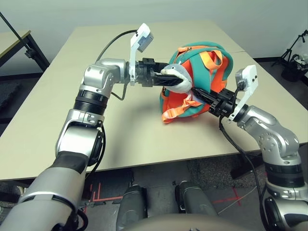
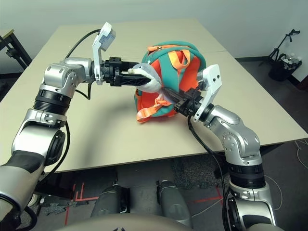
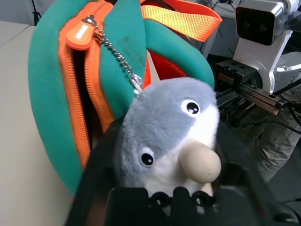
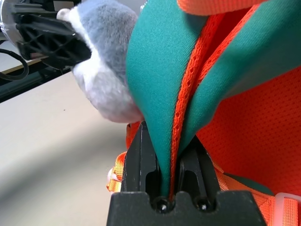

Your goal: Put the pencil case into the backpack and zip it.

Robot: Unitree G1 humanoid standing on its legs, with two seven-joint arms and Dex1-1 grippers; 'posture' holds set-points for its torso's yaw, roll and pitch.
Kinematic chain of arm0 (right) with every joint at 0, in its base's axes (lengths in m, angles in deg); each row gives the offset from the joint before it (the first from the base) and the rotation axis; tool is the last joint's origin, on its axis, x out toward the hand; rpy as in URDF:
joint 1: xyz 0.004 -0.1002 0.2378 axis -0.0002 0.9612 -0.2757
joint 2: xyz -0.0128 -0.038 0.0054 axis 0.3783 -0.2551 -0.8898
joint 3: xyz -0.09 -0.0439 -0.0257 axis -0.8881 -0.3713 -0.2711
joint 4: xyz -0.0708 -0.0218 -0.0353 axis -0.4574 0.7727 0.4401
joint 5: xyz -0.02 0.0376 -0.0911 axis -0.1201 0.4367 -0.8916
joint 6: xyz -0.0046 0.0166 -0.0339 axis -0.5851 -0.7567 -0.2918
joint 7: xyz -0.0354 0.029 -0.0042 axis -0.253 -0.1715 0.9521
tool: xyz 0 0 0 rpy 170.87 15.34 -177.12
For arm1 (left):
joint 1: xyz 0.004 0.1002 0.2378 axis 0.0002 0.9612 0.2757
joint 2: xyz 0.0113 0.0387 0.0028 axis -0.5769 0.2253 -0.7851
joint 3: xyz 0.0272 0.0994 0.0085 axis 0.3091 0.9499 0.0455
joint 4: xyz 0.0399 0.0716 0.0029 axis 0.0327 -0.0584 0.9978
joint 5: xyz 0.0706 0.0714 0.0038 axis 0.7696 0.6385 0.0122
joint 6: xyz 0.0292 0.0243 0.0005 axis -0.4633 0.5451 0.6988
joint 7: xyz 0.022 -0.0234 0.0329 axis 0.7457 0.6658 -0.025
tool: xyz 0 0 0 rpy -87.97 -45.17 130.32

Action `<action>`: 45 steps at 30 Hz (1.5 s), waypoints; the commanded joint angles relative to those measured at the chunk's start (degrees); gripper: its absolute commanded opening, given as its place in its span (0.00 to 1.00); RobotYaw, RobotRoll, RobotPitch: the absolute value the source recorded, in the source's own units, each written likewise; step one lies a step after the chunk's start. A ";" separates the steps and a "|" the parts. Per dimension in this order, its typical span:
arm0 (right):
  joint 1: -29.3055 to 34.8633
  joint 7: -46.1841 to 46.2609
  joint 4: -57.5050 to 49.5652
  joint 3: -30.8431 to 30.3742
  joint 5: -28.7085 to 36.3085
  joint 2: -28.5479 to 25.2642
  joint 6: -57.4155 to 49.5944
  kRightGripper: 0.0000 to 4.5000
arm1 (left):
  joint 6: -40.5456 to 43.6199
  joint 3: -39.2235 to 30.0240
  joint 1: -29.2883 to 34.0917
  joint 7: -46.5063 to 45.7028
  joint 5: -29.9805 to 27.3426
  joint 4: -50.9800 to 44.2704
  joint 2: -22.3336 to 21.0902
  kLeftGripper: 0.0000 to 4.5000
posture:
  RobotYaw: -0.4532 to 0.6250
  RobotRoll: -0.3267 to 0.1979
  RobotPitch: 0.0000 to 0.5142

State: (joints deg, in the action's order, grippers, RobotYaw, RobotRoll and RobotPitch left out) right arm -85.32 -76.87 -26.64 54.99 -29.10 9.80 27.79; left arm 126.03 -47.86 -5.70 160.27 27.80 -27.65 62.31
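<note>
While both arms reach in from opposite sides, the backpack point(image 1: 202, 82) sits upright on the table point(image 1: 72, 96) between the two grippers.

Nearest, the right gripper point(image 4: 171, 162) has its two fingers point(image 4: 141, 160) pressed together on a fold of the backpack's teal fabric and orange seam, which rises straight out from between them; orange mesh lies just beside the fingers on one side. Farther off, the left gripper point(image 3: 164, 155) has its fingers point(image 3: 101, 169) partly parted on either side of the grey-white plush animal point(image 3: 171, 136), whose head fills the gap between them; whether they squeeze it cannot be told. Just past those fingertips a bead chain point(image 3: 115, 56) runs up to the orange zipper pull point(image 3: 81, 32). The pencil case cannot be made out.
</note>
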 commanded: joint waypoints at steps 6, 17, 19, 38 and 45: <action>-0.15 0.07 -0.90 -0.11 0.07 0.36 0.91 0.03 | 2.94 -1.04 -1.30 1.87 -1.25 -0.41 -1.82 0.11 | 0.22 0.62 0.01; -0.78 -0.31 -0.13 -0.41 -0.24 0.62 1.05 0.03 | 4.68 -3.25 -1.34 1.61 -2.36 -3.71 -6.35 0.10 | 0.23 0.62 0.01; -0.90 -0.35 0.01 -0.53 -0.29 0.71 1.03 0.03 | 4.22 -3.41 -1.29 0.80 -1.85 -4.90 -7.06 0.10 | 0.24 0.62 0.01; -1.24 -1.56 1.20 -3.20 -1.79 0.92 1.57 0.03 | 14.03 -11.31 -3.37 -5.07 -13.56 -13.46 -5.51 0.10 | 0.26 0.62 0.00; -1.29 -1.58 1.31 -3.09 -2.42 1.12 1.63 0.03 | 13.50 -10.75 -2.04 -4.21 -12.73 -12.25 -7.92 0.10 | 0.25 0.62 0.00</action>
State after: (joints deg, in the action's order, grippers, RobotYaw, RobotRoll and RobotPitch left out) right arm -86.29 -78.51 -25.97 52.15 -31.05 10.92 28.70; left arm 139.78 -59.01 -8.07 155.23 15.18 -39.90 55.48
